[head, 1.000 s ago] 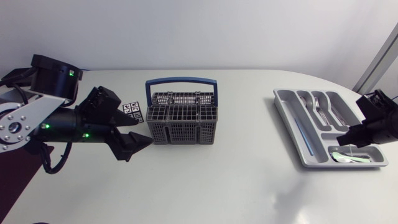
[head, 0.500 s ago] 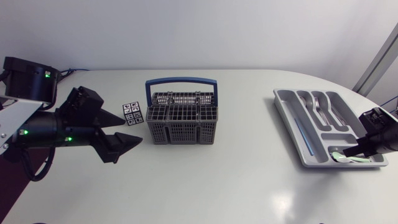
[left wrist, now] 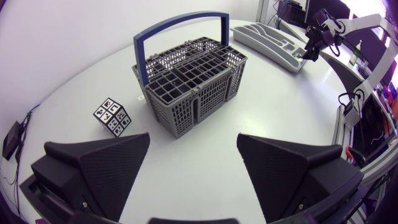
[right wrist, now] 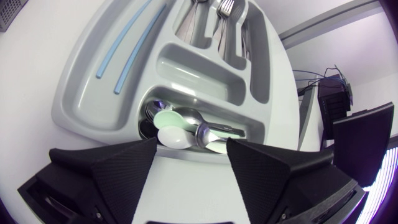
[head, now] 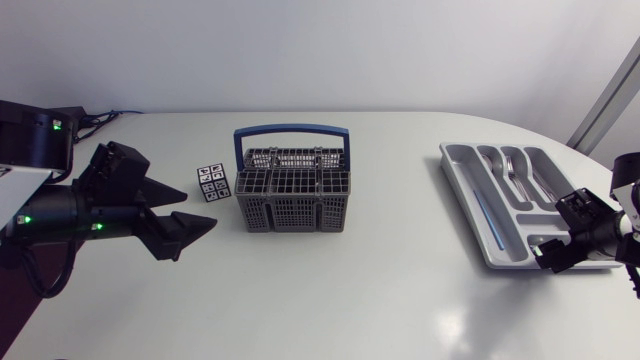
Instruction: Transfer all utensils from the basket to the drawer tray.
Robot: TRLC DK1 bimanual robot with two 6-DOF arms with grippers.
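We begin closest in: our left hand (left wrist: pixel 193 140) hangs well above the worktop (head: pixel 330 290), its 2 fingers (left wrist: pixel 102 168) spread wide with nothing between them, so it is released. Just ahead of it and off to one side sits 1 small cube (left wrist: pixel 113 116) with black-and-white marker squares on its faces; it stands near the basket but apart from it. Next comes 1 grey slatted basket (left wrist: pixel 193 87), upright, with 1 blue hoop handle (head: pixel 292 128) arching over it; the head view puts the left hand beside the basket, well short of touching it.

Far across the worktop lies 1 grey drawer tray (right wrist: pixel 78 93), and the utensils are in it. Our right hand (right wrist: pixel 191 144) hovers at the tray's end corner, its 2 fingers apart and gripping nothing; released as well. The compartment nearest that hand holds the spoons (right wrist: pixel 180 127): we count 1 pale-green bowl and 1 white bowl, while the shiny metal ones overlap too much to count. Beyond it, 1 long outer slot holds 2 thin light-blue sticks (right wrist: pixel 132 48) lying side by side; the farthest long slots hold metal forks (right wrist: pixel 227 9) and other cutlery, stacked so that we cannot tell their number.
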